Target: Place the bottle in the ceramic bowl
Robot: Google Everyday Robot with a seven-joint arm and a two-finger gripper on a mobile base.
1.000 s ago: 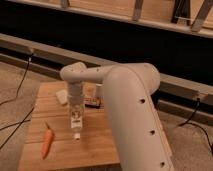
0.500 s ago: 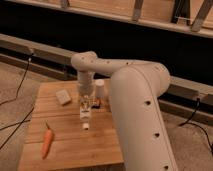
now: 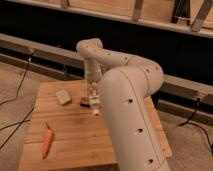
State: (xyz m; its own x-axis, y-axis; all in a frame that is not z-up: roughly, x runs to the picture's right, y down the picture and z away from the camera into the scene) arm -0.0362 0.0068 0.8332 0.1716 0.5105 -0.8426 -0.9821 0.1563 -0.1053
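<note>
My gripper [image 3: 93, 94] hangs from the white arm over the middle of the wooden table [image 3: 75, 130], toward its back. It is shut and empty, a slim pale thing that hangs down with its lower end well above the table. A small dark box sits right beside the gripper on its left. The arm's big white link hides whatever lies to the right of the gripper.
An orange carrot [image 3: 46, 141] lies at the table's front left. A small whitish block [image 3: 63, 96] lies at the back left. Cables run over the floor on the left. A dark wall with a rail stands behind the table.
The gripper has moved to the right and toward the back of the table, from near the carrot side to beside the dark box.
</note>
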